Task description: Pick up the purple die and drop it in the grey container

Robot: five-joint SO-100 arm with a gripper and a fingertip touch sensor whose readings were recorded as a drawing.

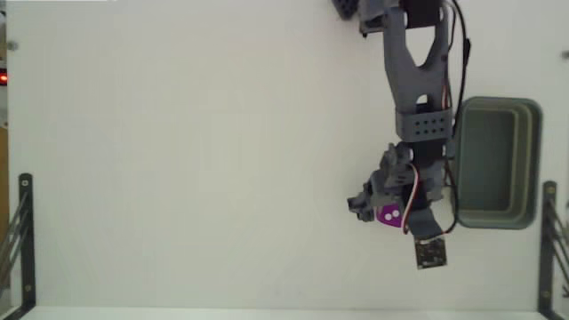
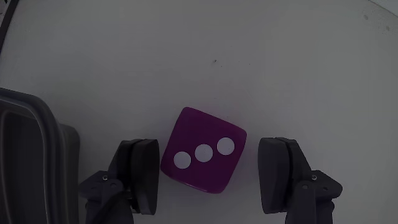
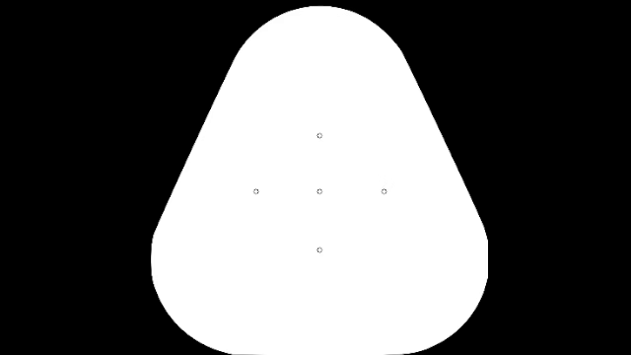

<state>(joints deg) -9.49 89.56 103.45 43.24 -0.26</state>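
The purple die [image 2: 204, 152] lies on the white table with a row of three white pips facing the wrist camera. My gripper [image 2: 208, 177] is open and straddles it. The left finger [image 2: 142, 175] is close against the die's side, while the right finger [image 2: 278, 174] stands off with a visible gap. In the fixed view the die [image 1: 388, 214] shows just under the gripper [image 1: 382, 212] at the arm's lower end. The grey container [image 1: 496, 163] sits to the right of the arm, hollow and with nothing in it. Its rim [image 2: 53, 134] enters the wrist view at the left edge.
The arm [image 1: 418, 80] reaches down from the top edge of the fixed view, with cables running beside the container. A small dark camera board [image 1: 431, 254] hangs below the gripper. Black metal brackets [image 1: 25, 231] stand at both lower side edges of the table.
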